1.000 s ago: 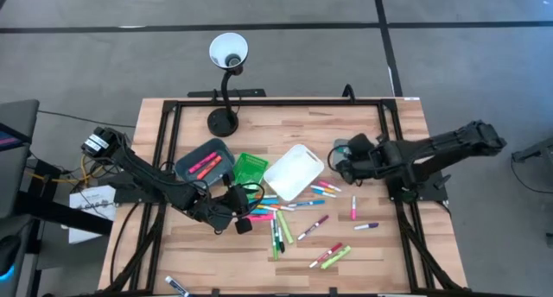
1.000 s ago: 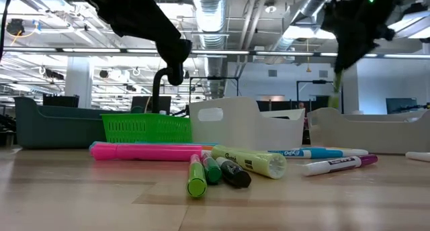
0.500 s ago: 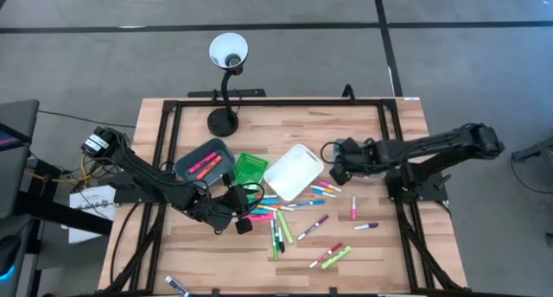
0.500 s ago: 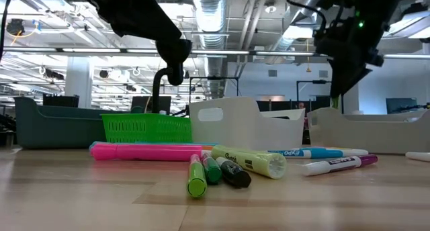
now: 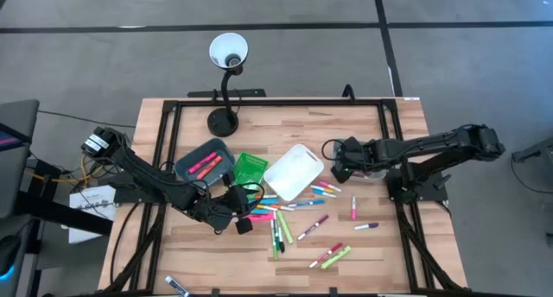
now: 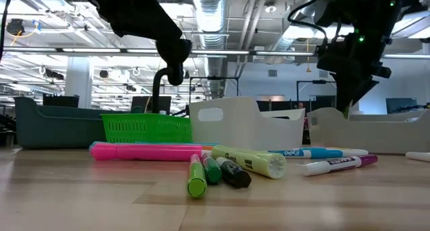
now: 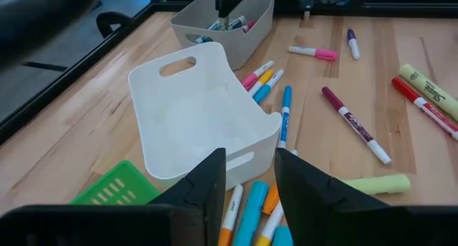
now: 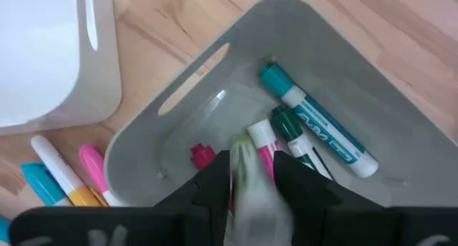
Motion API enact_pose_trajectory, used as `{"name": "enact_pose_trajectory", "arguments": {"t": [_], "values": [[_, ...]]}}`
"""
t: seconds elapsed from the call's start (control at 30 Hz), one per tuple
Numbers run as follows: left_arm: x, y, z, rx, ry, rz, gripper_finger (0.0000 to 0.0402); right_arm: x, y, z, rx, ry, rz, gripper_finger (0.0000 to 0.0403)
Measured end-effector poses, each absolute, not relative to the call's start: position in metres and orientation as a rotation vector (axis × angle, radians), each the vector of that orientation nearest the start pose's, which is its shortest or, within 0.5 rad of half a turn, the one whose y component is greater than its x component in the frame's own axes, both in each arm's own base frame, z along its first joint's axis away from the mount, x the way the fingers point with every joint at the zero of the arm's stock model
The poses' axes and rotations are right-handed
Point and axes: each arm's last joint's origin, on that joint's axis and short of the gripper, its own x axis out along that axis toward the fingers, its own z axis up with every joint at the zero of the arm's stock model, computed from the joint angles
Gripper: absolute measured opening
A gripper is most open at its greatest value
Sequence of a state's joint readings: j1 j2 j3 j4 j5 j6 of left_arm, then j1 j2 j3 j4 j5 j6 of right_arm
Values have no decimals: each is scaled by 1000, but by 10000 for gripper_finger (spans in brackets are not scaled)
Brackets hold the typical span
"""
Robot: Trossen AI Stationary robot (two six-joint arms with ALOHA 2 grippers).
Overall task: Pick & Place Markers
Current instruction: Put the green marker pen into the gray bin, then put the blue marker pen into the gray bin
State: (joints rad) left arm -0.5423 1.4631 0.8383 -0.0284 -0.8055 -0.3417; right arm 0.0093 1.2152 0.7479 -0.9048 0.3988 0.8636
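On the bench (image 5: 380, 245) most markers (image 5: 285, 218) lie scattered across the middle and toward the front edge, touching or just beside each other; a few more are already in the grey bin (image 8: 343, 81) near the right edge, and one pink and one orange one lie in the dark bin (image 5: 204, 162) toward the left. The left claw (image 5: 243, 221) waits well above the middle of the bench, beside the pink markers, with its fingers apart and nothing between them. The right claw (image 8: 250, 176) hangs over the grey bin, opening to let go of a pale green marker (image 8: 243, 171) that points down into it. I judge these pens light, stiff and smooth, so they may roll or slip; the best hold is across the middle of the barrel. Farther back stand the green basket (image 5: 251, 167) and the white bin (image 5: 294, 170).
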Motion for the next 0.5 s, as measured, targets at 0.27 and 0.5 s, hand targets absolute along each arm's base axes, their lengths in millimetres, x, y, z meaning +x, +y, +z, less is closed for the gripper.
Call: {"name": "enact_pose_trajectory", "arguments": {"t": [0.27, 0.5], "values": [[264, -135, 218, 71, 452, 334, 117, 187, -10, 201, 374, 1175, -856, 148], [263, -136, 219, 47, 475, 262, 117, 180, -10, 200, 325, 1237, -886, 177]]}}
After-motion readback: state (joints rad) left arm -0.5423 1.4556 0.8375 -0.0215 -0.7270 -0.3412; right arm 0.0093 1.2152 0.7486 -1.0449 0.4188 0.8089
